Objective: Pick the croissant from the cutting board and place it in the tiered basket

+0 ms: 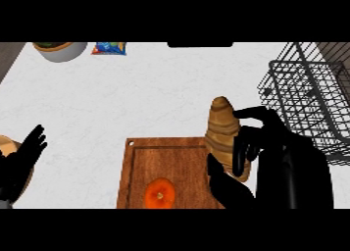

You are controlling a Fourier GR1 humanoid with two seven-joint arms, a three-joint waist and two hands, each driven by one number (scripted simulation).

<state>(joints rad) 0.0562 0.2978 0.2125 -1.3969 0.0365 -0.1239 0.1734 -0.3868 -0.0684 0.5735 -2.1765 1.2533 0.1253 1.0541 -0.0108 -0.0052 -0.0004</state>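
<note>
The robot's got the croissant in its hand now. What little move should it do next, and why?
Probably carry it right and away, toward the tiered basket. The right hand is curled round the croissant, which sits at the cutting board's right edge, and the wire basket stands just beyond it. I cannot tell whether the croissant has cleared the board.

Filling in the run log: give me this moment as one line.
right hand: shut on croissant | croissant: at cutting board right edge | basket: right, no croissant | left hand: open, resting left
</note>
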